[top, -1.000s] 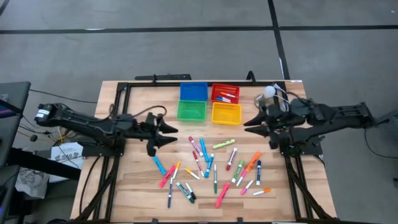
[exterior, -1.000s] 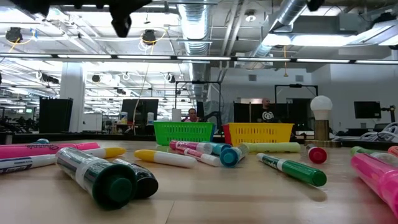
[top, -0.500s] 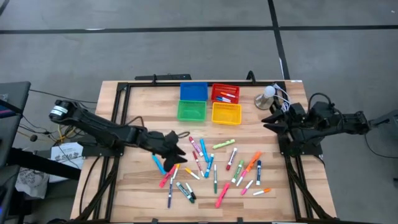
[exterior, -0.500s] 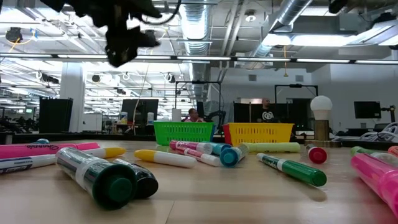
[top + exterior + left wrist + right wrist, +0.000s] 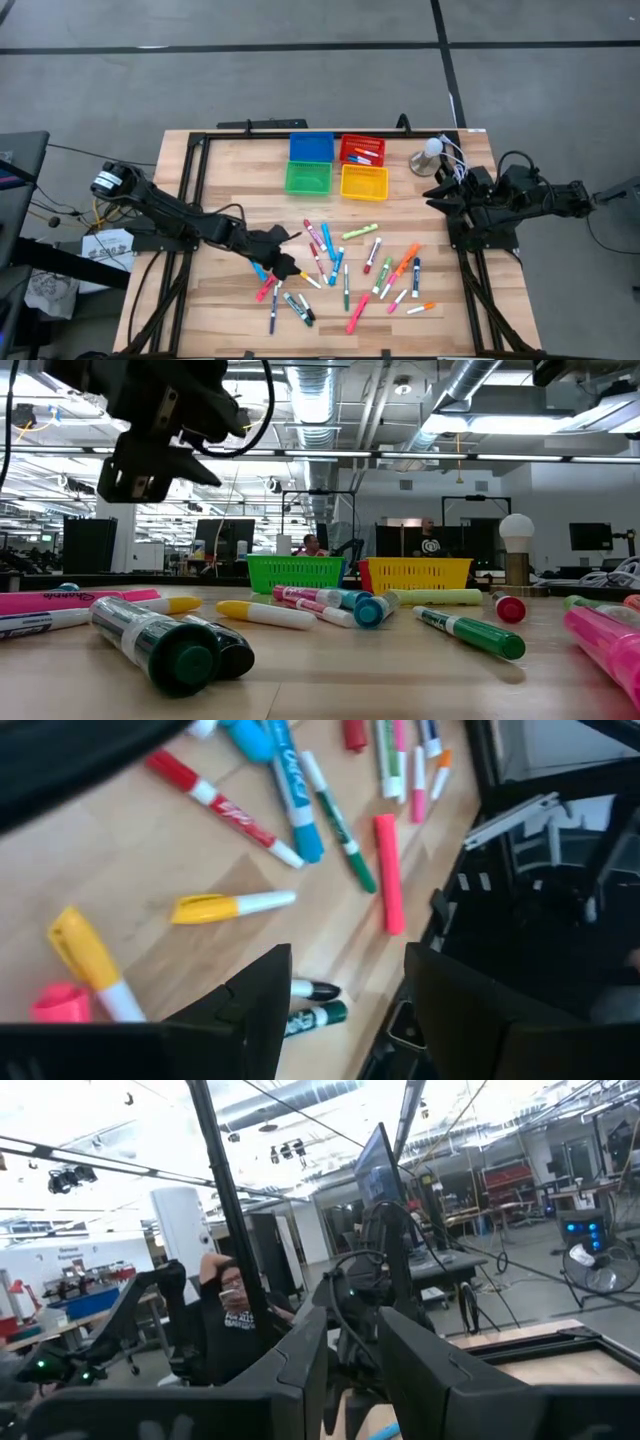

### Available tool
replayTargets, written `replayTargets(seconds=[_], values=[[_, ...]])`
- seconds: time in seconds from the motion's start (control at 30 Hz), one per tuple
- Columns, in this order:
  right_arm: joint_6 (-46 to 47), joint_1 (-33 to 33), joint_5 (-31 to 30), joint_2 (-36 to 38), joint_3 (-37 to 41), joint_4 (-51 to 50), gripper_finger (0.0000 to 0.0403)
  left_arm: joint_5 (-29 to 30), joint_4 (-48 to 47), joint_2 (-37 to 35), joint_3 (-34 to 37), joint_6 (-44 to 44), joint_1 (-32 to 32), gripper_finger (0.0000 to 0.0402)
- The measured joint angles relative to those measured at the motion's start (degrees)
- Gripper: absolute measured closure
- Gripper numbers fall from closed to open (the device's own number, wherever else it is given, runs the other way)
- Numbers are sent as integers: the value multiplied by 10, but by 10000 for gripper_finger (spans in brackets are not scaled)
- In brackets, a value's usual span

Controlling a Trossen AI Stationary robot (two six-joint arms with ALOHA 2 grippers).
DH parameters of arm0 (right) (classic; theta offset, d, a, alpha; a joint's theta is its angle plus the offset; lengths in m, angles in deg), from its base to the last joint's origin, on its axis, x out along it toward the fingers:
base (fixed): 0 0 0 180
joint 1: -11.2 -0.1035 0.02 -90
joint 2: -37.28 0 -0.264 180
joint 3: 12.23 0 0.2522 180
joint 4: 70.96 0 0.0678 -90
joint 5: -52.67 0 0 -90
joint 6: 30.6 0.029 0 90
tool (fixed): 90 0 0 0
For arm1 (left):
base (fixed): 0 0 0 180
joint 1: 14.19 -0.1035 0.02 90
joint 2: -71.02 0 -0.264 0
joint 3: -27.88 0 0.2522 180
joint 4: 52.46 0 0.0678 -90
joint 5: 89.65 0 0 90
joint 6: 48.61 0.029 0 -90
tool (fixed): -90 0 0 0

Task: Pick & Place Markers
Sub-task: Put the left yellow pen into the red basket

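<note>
**Left arm over the marker scatter, right arm parked at the table edge**

I see an open workshop with ceiling ducts and monitors behind a wooden table [image 5: 230, 180]. My left gripper [image 5: 283, 262] hangs over the left side of the scatter, its jaws apart with nothing between them; through its wrist camera the two dark fingers [image 5: 255, 1005] frame bare wood and a green-capped dark marker [image 5: 315, 1017]. Just past them lie a yellow marker [image 5: 232, 906] and a long pink marker [image 5: 388, 873]. From table height the gripper [image 5: 150, 460] hangs clear above the surface.

Around it the markers [image 5: 345, 265] lie loose across the middle of the table, none held. Farther back stand four bins close together: blue [image 5: 311, 147], red [image 5: 362, 150] with a few markers inside, green [image 5: 307, 178] and yellow [image 5: 364, 182].

My right gripper [image 5: 437, 195] waits at the right edge of the table, well apart from the scatter, jaws narrowly parted and empty. Its wrist camera looks into the room, where a person [image 5: 232, 1305] sits
</note>
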Motion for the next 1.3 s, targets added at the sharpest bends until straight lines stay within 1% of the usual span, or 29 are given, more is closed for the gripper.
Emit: replayTargets(seconds=[0.1,0.2,0.37,0.47,0.53,0.63,0.8,0.9,1.03,1.17,1.3], values=[[1,0,1,0,0,0,321,1,5,-11,0,0,0,207],[9,0,2,0,0,0,321,17,21,-20,0,-2,0,207],[7,0,3,0,0,0,321,34,23,-19,0,-64,-10,207],[4,0,3,0,0,0,321,66,13,-19,0,-77,-3,207],[4,0,3,0,0,0,321,91,-1,-19,0,-93,4,207],[4,0,2,0,0,0,321,98,-16,-19,0,-116,13,207],[4,0,2,0,0,0,321,115,-113,-16,-22,-152,38,207],[4,0,2,0,0,-1,321,118,-164,5,-42,-165,41,207],[3,0,2,0,0,-1,321,110,-169,64,-94,-158,42,207],[4,0,2,0,0,-1,321,68,-260,133,-152,-139,42,207],[4,0,2,0,0,-1,321,62,-309,164,-192,-134,46,207]])
